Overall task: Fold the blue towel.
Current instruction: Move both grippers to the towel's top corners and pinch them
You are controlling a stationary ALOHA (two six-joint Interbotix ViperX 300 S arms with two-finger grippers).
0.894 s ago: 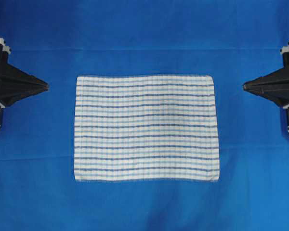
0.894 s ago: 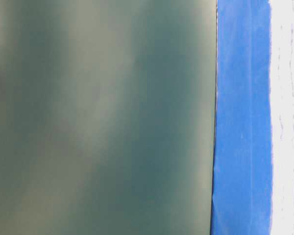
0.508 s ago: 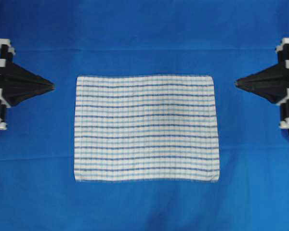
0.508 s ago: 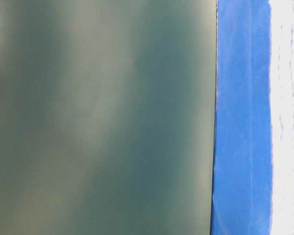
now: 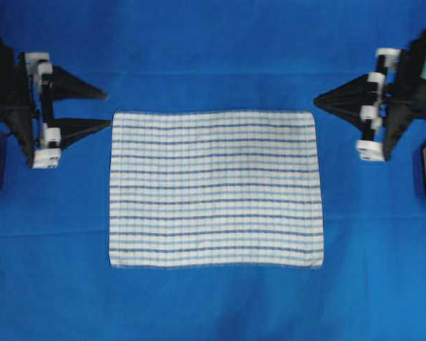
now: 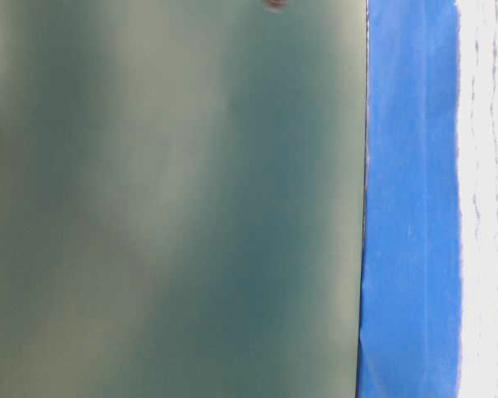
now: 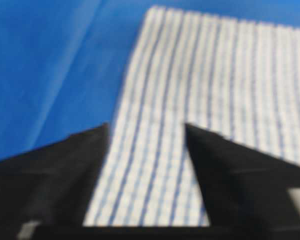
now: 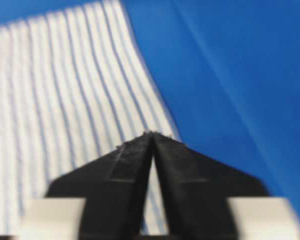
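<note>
Since nothing is gripped yet, what matters is how each gripper sits against the blue-striped towel's short edges. Left gripper (image 5: 103,108) is at the left side of the blue table covering (image 5: 213,42), jaws spread wide and empty, tips pointing right; the nearer fingertip almost meets the towel's far-left corner, the other sits over bare covering beyond the far edge. From the left wrist view the two fingers (image 7: 60,175) straddle the towel's left hem (cloth shows in the gap, no contact I can confirm). The blue towel (image 5: 214,188) lies flat and unfolded mid-covering, long axis running left to right, stripes along that axis, short edges facing the arms. Right gripper (image 5: 318,104) is at the right side, pointing left, tips just beside the towel's far-right corner, not clearly touching; in the right wrist view its fingers (image 8: 125,175) meet at the tips with only a thin slit behind, so nearly closed and holding nothing. Both arms look about equally near their own far corner, the left better set with jaws already open. My judgement: the right must open before it can pinch its corner, then both far corners come toward the near edge. Table-level view shows mostly a grey-green panel, with only a strip of covering and the towel's edge.
</note>
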